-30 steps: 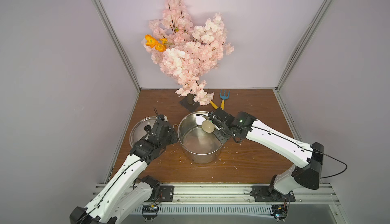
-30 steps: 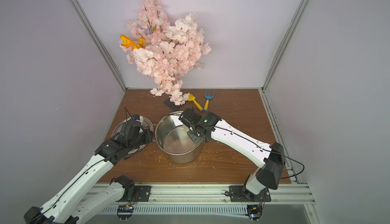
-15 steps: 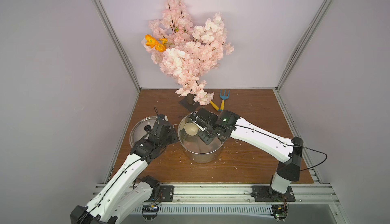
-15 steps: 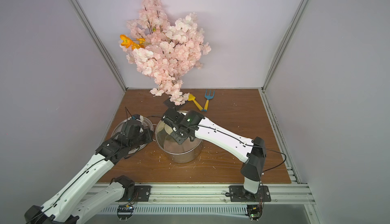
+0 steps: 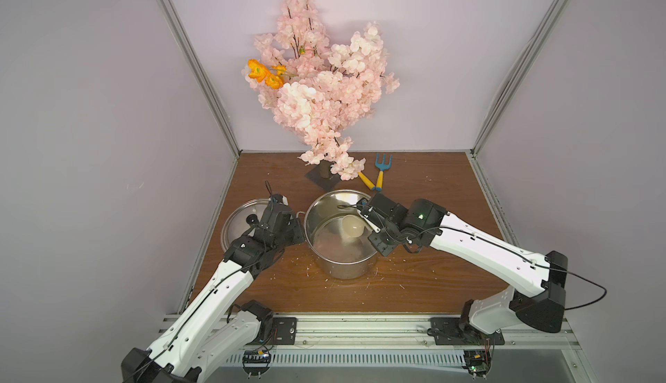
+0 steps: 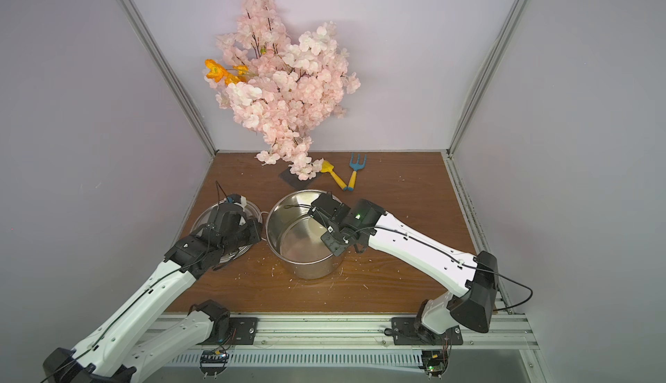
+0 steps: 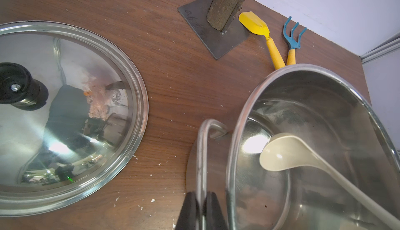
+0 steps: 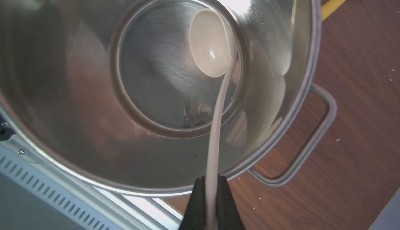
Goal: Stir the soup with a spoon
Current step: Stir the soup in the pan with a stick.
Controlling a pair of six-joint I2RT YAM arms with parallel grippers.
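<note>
The steel pot point(image 5: 342, 269) point(image 6: 313, 269) stands mid-table, and its inside point(image 8: 168, 66) shows only bare shiny metal, no coloured soup. The cream spoon point(image 5: 352, 227) point(image 7: 279, 153) point(image 8: 210, 42) reaches down into it, its bowl low near the far right wall. My right gripper point(image 5: 373, 226) point(image 8: 213, 181) hangs over the pot's right rim, shut on the spoon's slim handle. At the pot's left side, my left gripper point(image 5: 296, 223) point(image 7: 203, 198) is shut on the wire side handle point(image 7: 202, 153). In a top view the right gripper point(image 6: 324, 219) hides part of the spoon.
The pot's steel lid point(image 5: 239, 219) point(image 7: 65, 109) lies flat to the left, under my left arm. Behind the pot are a pink blossom tree on a metal base point(image 5: 324, 179), a blue garden fork point(image 5: 382, 165) and a yellow trowel point(image 6: 333, 175). Crumbs dot the wooden table.
The right arm swept the spoon's bowl across to the pot's left side and back to the right. The left gripper has stayed on the pot handle.
</note>
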